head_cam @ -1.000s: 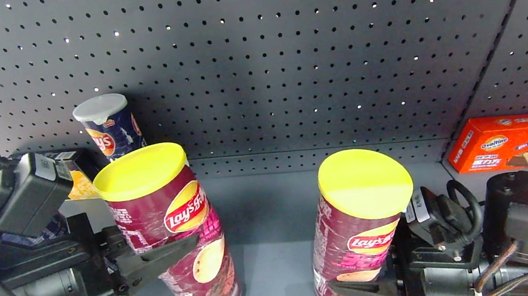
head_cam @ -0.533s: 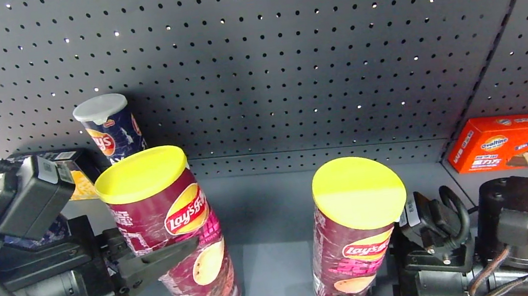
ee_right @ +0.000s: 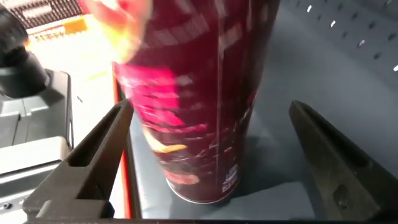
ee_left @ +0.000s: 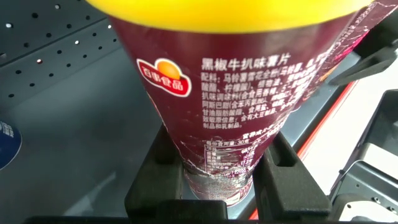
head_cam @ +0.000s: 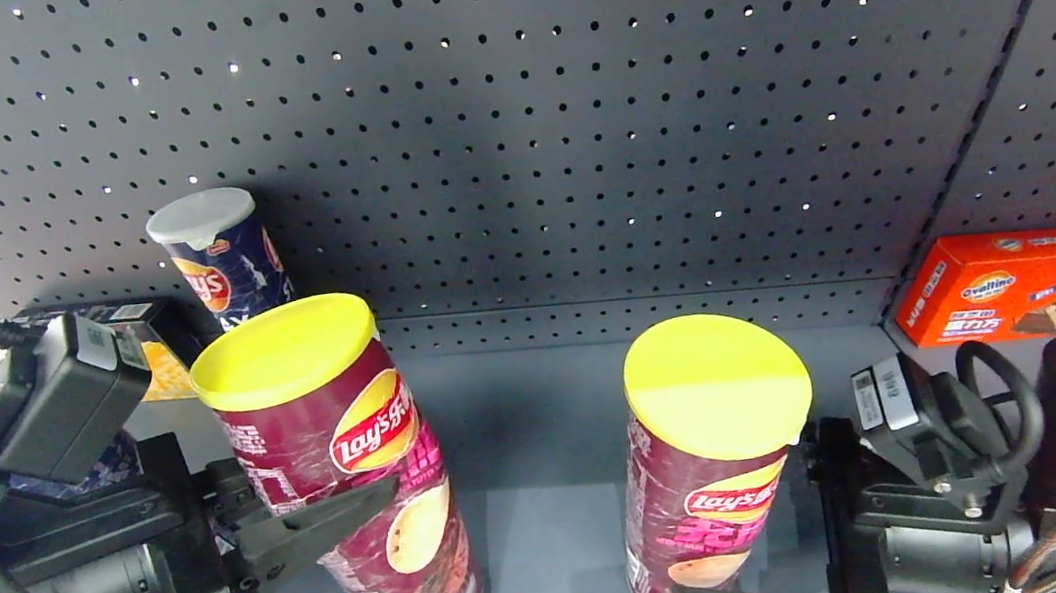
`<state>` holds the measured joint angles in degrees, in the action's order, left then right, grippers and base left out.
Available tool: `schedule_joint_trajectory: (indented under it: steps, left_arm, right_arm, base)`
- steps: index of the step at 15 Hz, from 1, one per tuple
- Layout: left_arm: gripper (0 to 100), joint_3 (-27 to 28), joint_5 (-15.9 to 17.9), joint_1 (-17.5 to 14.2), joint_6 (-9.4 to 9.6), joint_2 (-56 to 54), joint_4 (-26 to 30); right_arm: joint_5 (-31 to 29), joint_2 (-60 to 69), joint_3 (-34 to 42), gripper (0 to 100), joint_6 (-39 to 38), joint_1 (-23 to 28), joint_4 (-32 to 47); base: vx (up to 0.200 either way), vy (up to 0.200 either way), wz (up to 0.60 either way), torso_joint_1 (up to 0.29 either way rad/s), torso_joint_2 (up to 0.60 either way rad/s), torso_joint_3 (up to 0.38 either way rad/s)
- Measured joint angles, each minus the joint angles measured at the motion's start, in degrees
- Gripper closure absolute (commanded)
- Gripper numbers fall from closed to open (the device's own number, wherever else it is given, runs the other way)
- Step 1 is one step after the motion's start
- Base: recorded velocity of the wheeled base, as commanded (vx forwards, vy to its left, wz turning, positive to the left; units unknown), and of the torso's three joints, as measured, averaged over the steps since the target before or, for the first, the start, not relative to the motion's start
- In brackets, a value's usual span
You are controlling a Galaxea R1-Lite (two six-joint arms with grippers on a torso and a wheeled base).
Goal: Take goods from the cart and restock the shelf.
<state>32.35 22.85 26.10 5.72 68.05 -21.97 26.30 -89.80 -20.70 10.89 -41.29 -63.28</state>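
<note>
- Two pincers to log. Right one first?
- Right pincer (ee_right: 211,112): jaws spread wide, gripping nothing. The right can (head_cam: 711,475) stands between its fingers with a gap on either side, upright on the shelf (head_cam: 537,537) floor.
- Different from a second ago?
- Yes. Then it was clamped low on that can. The can came down a little, the jaws parted, and the arm has backed off toward the robot's right. The can sits on the same spot after release.
- So that one counts as stocked?
- My judgement: placed, yes. The arm only has to clear out without brushing it.
- Left side?
- Left pincer (ee_left: 219,177): closed on the middle of the left can (head_cam: 347,460), fingers pressed against both sides. It has barely changed over the second, with a slight drop at most. The can looks about upright with its yellow lid on top and its base low at the shelf floor. Whether it bears weight there I cannot tell.
- Meaning?
- Probably the same sequence, one step behind: settle it, then let go. Opening too soon risks a topple. The right can is near but apart.
- Surroundings?
- Blue can (head_cam: 221,254) upright behind the left can, against the pegboard (head_cam: 502,88). Orange box (head_cam: 1025,281) well off to the right, past the panel joint.
</note>
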Motion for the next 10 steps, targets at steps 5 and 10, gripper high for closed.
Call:
schedule_joint_trajectory:
  steps: [5,10]
  left_arm:
    - [100,0.0,0.0,0.0,-0.02,0.0,-0.1]
    - [100,0.0,0.1,0.0,0.0,0.0,-0.1]
  right_arm:
    - [-0.1,9.8,2.7,0,0.0,0.0,3.5]
    - [-9.2,23.6,1.0,0,-0.3,0.4,16.5]
  base:
    - [0.0,0.0,0.0,0.0,0.0,0.0]
    - [0.0,0.0,0.0,0.0,0.0,0.0]
